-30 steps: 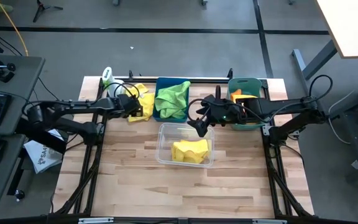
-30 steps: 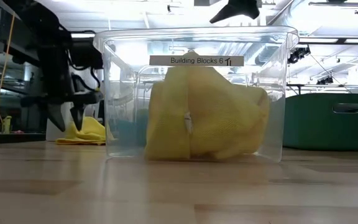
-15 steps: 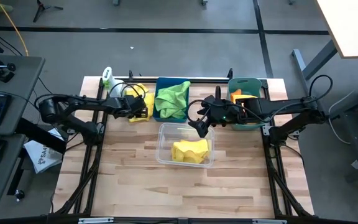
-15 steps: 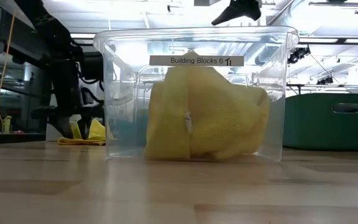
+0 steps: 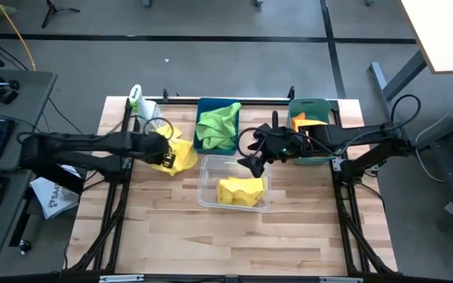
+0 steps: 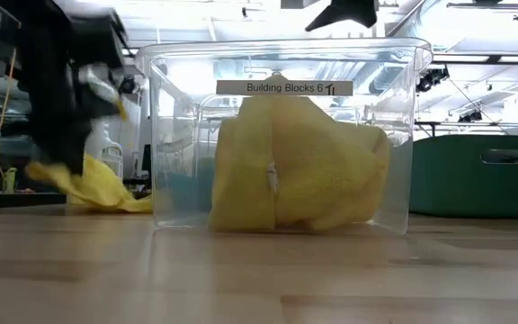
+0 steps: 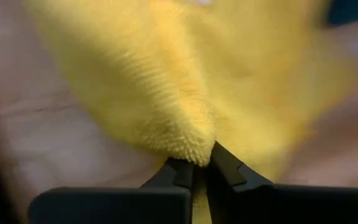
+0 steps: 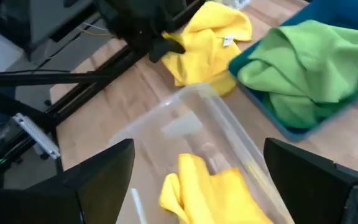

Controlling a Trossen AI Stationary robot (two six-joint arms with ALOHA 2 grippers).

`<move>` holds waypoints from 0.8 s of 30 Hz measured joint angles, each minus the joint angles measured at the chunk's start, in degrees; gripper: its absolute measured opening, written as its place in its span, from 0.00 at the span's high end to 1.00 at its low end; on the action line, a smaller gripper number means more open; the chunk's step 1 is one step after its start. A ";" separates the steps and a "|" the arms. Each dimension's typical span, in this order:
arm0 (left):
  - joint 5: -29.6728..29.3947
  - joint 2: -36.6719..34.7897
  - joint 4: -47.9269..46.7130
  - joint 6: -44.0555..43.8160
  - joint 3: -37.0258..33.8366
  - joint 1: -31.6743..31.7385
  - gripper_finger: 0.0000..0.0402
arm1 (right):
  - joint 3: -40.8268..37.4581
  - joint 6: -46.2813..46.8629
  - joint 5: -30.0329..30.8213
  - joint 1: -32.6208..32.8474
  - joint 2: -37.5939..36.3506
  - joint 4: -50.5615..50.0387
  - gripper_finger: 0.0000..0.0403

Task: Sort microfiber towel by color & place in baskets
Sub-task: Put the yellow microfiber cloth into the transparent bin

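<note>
My left gripper (image 5: 166,159) is shut on a yellow towel (image 5: 178,149) on the table, left of the clear bin (image 5: 208,192). The towel also shows in the low view (image 6: 97,187) and the left wrist view (image 7: 185,81). A second yellow towel (image 5: 242,190) lies in the clear bin. A green towel (image 5: 217,124) fills the dark blue bin (image 5: 203,104). An orange towel (image 5: 305,122) lies in the teal bin (image 5: 314,102). My right gripper (image 5: 250,165) hangs open and empty over the clear bin's far right corner; its own view (image 8: 204,186) shows the fingers wide apart. My left gripper pinches a raised fold of the yellow towel (image 7: 199,149) between its two fingertips. The towel hangs below the gripper (image 6: 66,175), and its trailing part (image 6: 129,202) lies on the table. One layer or several, I cannot tell.
A white spray bottle with a green top (image 5: 136,96) stands at the far left corner. The dark blue and teal bins stand along the far edge, the clear bin in the middle. The near half of the table (image 5: 234,244) is bare wood.
My left gripper has come down on the yellow towel, taken hold of it, and moved toward the table's near edge and up. The towel has been dragged nearward with it, one part lifted, the rest trailing on the table.
</note>
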 joint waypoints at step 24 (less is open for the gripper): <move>1.87 4.88 33.87 27.97 40.61 -14.55 1.00 | -0.04 -10.38 16.59 0.81 -19.52 2.29 0.12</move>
